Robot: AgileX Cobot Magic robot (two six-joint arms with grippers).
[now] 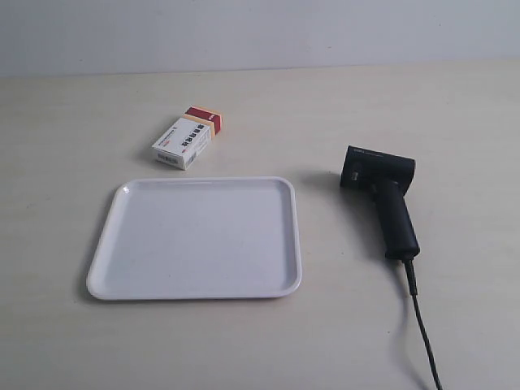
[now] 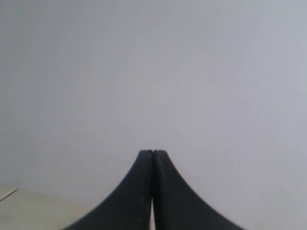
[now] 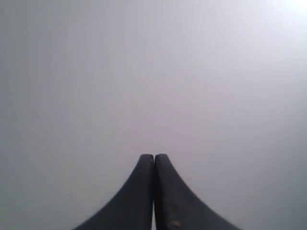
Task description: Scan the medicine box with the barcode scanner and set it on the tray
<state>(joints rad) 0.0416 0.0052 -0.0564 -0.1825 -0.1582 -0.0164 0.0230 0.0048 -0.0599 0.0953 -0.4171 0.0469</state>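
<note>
The medicine box (image 1: 188,137) lies flat on the pale tabletop (image 1: 341,106) in the upper left-centre of the exterior view, just beyond the far rim of the tray (image 1: 114,213) and apart from it. Its long axis runs diagonally, from lower left to upper right of the frame, with the dark red and tan band at the upper-right end and the white end with black print pointing toward the lower left. The tray sits in the left-centre of the frame, long side running across the picture, nothing on it. The barcode scanner (image 1: 384,198) lies on the table at centre right, well apart from both box and tray; its blocky head is toward the top of the frame and faces left, while the handle slants down and to the right, and its thin cable (image 1: 424,329) trails off toward the lower right edge. No arm shows in the exterior view. In the left wrist view the left gripper (image 2: 152,152) has its two dark fingertips pressed together with nothing between them, facing a plain grey wall. The right gripper (image 3: 154,155) shows the same: fingertips closed against each other, empty, before a blank grey background.
</note>
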